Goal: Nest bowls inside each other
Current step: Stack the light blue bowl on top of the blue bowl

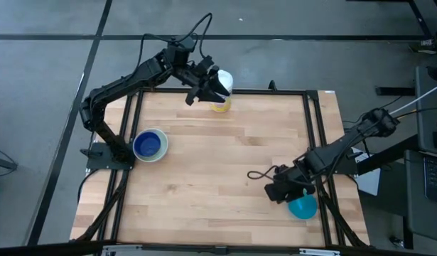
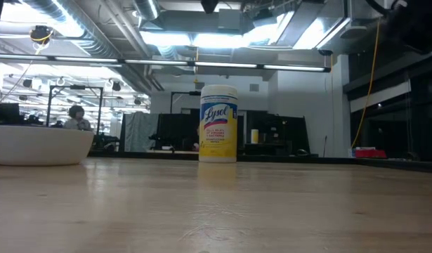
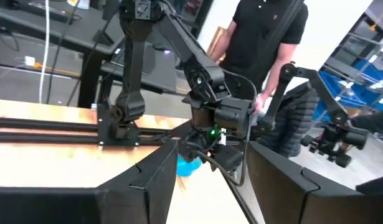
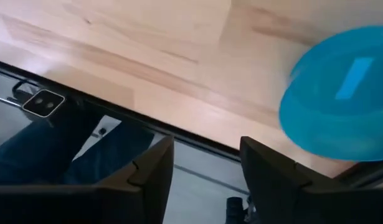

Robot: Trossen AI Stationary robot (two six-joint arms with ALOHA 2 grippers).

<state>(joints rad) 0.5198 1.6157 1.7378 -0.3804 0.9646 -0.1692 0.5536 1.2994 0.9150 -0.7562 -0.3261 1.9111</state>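
Bowls (image 1: 150, 145) sit stacked near the desk's (image 1: 218, 171) left edge: white outermost, dark blue showing inside; any others in the stack cannot be made out. Left claw (image 1: 207, 89) hangs over the far edge, just beside the canister (image 1: 222, 91), fingers apart and holding nothing. Canister stands upright at the middle of the far edge. Right claw (image 1: 281, 190) is low near the front right corner, fingers apart, empty. Teal bowl (image 1: 302, 207) lies at the right edge, just beside that claw, just inside the frame rail.
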